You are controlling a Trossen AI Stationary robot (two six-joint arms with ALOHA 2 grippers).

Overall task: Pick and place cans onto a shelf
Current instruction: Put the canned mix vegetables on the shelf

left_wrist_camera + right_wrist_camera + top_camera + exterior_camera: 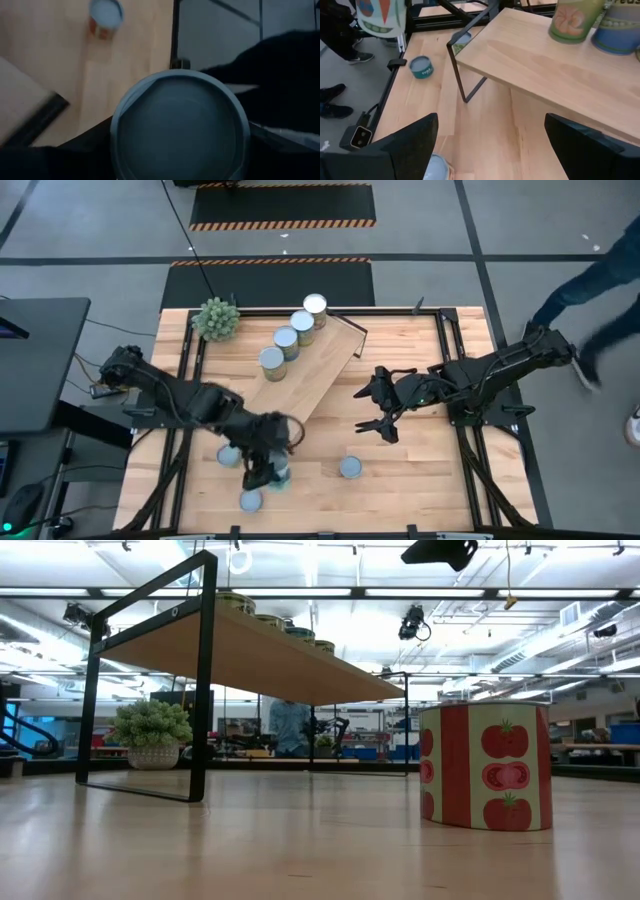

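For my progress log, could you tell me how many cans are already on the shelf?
4, in a row along the shelf: cans at and. Others remain on the table; the left arm may hide some.

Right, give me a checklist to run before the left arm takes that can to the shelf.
1. Left gripper lined up on the can: ok.
2. Can firmly held: ok.
3. Bare room on the shelf next to the row of cans: ok.
4. Right gripper open, empty, off to the shelf's side: ok.
5. Person well away from both arms: no, close to the right arm.
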